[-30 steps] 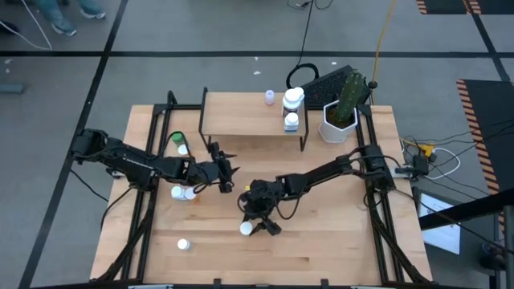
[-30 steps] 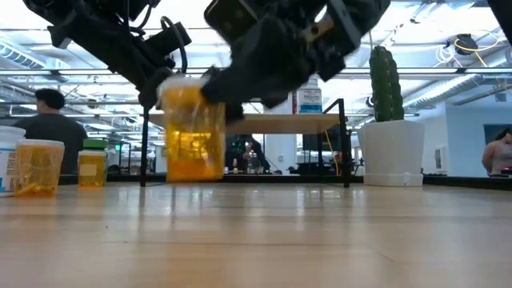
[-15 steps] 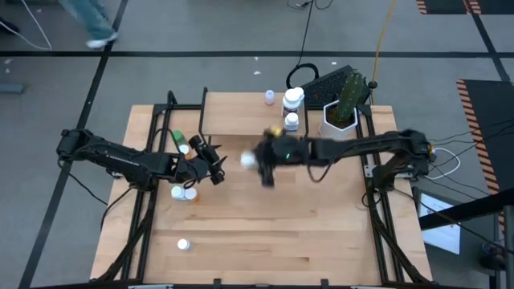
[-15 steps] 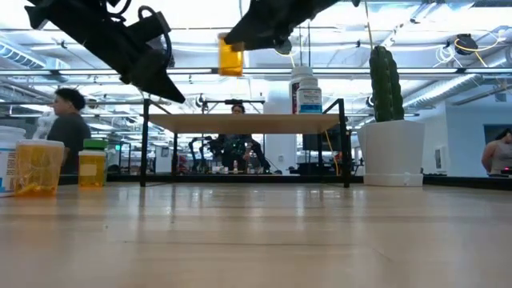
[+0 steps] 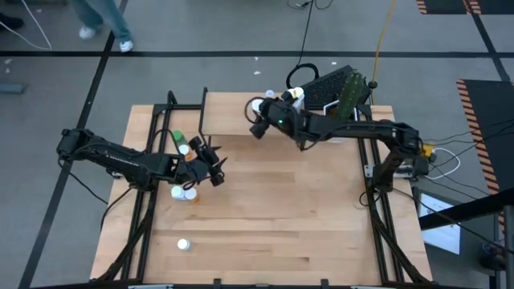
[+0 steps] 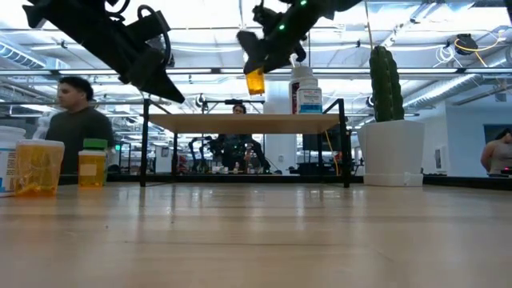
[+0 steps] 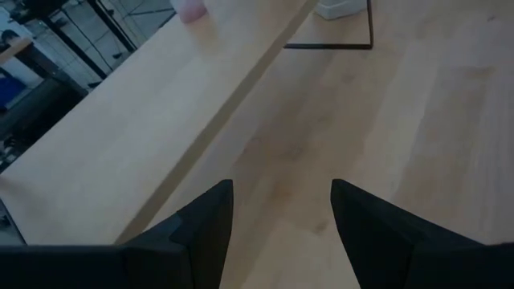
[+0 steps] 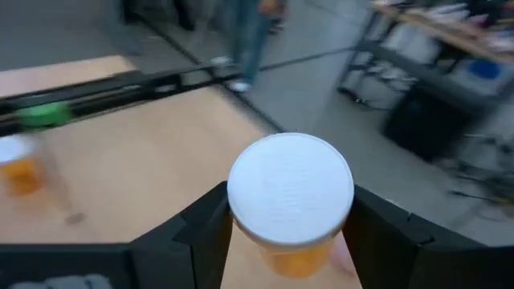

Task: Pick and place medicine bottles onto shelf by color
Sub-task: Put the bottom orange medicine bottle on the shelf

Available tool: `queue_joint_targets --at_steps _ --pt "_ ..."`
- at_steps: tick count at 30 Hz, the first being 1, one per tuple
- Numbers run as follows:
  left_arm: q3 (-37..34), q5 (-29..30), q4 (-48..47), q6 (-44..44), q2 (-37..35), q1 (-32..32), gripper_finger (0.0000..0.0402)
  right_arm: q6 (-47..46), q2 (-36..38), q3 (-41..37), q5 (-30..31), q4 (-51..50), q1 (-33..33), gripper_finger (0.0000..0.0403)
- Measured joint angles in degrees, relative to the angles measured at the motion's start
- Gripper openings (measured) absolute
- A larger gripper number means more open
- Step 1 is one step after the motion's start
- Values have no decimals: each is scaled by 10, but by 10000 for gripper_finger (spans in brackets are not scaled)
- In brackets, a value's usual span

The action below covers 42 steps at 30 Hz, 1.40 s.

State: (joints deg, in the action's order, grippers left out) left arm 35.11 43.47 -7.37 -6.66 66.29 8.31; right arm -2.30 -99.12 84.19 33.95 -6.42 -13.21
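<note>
The right arm now reaches across the far half of the table [image 5: 265, 209]. Half a second ago it was over the table's middle, and a second ago it was low near the front centre. Its travel has carried the load from the tabletop up to the shelf [image 5: 233, 120], the low light-wood board on black legs at the far edge of the table.

The right gripper [image 5: 261, 120] hangs above the shelf board, near its right half. Its fingers are closed on an orange medicine bottle [image 8: 291, 210] with a white cap; the right wrist view shows the cap clamped between both fingers. In the low view the bottle's orange body [image 6: 255, 81] hangs clear above the board, not yet touching it.

Judgement: the carry phase is nearly complete and the lowering and release remain. White bottles [image 5: 293, 98] already stand at the shelf's right end, next to the cactus pot [image 5: 338, 120]. The orange bottle should land apart from them to keep the colours grouped.

The left gripper [image 5: 210, 160] waits over the table's left half, just in front of the shelf. It has pulled back slightly toward the left edge over the last second. Its fingers [image 7: 205, 229] are spread and hold nothing.

Bottles not yet placed:
- a green-capped orange bottle [image 5: 176, 138] and other orange bottles [image 5: 183, 193] near the left edge;
- one small bottle [image 5: 184, 244] near the front left corner.
</note>
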Motion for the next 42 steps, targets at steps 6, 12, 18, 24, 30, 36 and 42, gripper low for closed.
queue_joint_targets --at_steps 6,12,18,24,30,36,42 --pt "0 0 -6 0 0 2 211 -41 -31 20 47 -30 -6 200" --pt "0 0 -25 -11 0 8 211 -107 -31 20 45 -65 -15 201" --pt "0 0 -27 -14 0 8 211 -133 -31 20 5 -70 -20 201" --pt "0 0 -25 -14 0 7 211 -131 -31 20 4 -74 -25 201" --pt "0 0 -22 -13 0 7 211 -121 -31 20 3 -78 -25 201" --pt "0 0 -22 -14 0 7 211 -109 -31 20 3 -61 -23 201" --pt "0 0 -23 -18 0 7 211 -103 -31 20 3 -56 -20 201"
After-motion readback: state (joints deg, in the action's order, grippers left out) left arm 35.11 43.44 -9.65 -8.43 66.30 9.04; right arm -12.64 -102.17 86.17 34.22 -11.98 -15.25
